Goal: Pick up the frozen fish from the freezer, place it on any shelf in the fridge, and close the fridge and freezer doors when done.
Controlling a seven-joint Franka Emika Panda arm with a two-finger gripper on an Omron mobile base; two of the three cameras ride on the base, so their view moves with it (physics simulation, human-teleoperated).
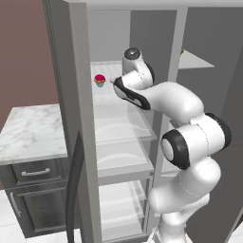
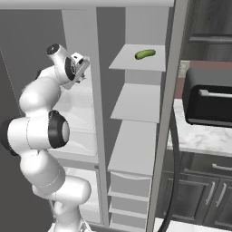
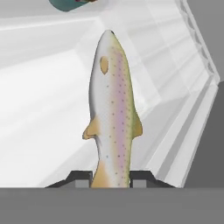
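Where tool (image 3: pixel 111 180) pinches: slim speckled frozen fish (image 3: pixel 112 109), tapered, glossy

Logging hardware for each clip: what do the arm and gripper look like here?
The arm is glossy white, built of rounded, bulbous segments with black rings at the joints and a dark round cap on the topmost joint. A black-edged white band wraps the wrist. No cables or markings are visible. The gripper has two small dark grey finger tips, blocky with sloped outer edges.

light: even, bright, diffuse | shadows: faint | blur: slight softness | glare: none
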